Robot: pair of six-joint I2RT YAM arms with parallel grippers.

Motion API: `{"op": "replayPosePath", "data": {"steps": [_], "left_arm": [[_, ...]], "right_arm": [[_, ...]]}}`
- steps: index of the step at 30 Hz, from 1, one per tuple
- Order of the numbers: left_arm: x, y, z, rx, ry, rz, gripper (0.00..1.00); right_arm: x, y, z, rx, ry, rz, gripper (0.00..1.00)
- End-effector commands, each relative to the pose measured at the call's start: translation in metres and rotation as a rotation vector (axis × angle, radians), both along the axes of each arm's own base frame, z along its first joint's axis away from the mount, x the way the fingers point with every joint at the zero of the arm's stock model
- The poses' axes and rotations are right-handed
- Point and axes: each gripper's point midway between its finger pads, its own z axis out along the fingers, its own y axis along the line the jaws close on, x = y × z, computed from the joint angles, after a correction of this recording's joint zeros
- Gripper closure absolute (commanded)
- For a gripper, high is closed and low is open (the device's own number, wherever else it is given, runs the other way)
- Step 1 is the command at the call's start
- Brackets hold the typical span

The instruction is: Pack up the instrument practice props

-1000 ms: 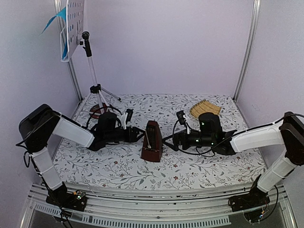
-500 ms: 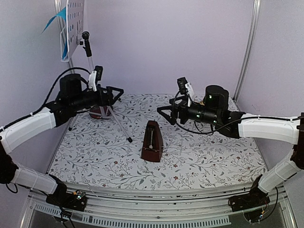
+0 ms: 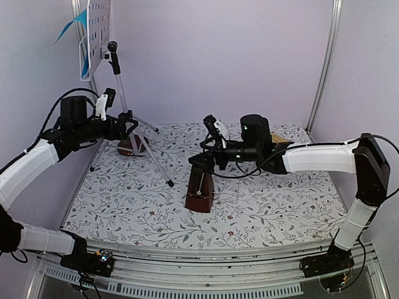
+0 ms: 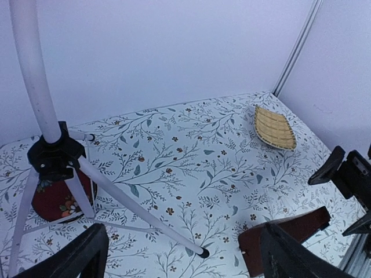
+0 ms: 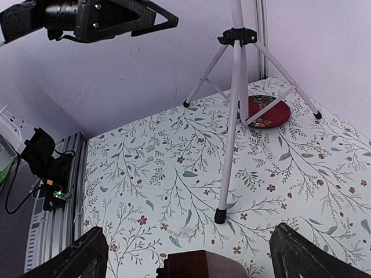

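Observation:
The silver tripod music stand (image 3: 118, 81) stands at the far left. Its white perforated desk (image 3: 98, 28) holds blue and cream sheets (image 3: 78, 28). The dark brown pyramid metronome (image 3: 200, 187) stands mid-table. My left gripper (image 3: 128, 128) is open and empty, close to the stand's leg hub (image 4: 55, 159). In the left wrist view (image 4: 182, 231) it looks down past a stand leg (image 4: 139, 208). My right gripper (image 3: 202, 159) is open and empty just above the metronome's top (image 5: 200, 267), its fingers to either side in the right wrist view (image 5: 186, 231).
A red floral plate (image 3: 131, 146) lies under the tripod legs. A woven tray (image 4: 275, 127) lies at the far right, mostly hidden behind my right arm in the top view. The stand's front leg foot (image 5: 220, 215) reaches toward the metronome.
My left gripper has drawn back left and higher, beside the stand's hub. My right gripper has moved left and up to just over the metronome. Both stay open.

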Motion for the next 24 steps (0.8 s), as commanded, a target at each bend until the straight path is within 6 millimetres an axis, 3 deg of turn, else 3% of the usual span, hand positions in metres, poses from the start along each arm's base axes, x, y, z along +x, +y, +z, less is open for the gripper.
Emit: {"op": "replayPosePath", "data": {"steps": [1,8,14,24], "left_arm": [[-0.003,0.004,-0.014,0.059,0.014,-0.011,0.07],[-0.001,0.016,-0.019,0.111,0.013,0.048,0.07],[0.000,0.017,-0.021,0.120,0.016,0.051,0.07],[0.000,0.019,-0.021,0.124,0.016,0.057,0.07]], "right_arm": [[-0.004,0.013,0.003,-0.003,-0.051,0.082,0.01],[-0.012,0.016,-0.025,-0.013,-0.029,0.138,0.01],[-0.019,0.015,-0.030,0.001,-0.023,0.168,0.01],[-0.012,0.008,-0.056,-0.026,-0.012,0.100,0.01]]}}
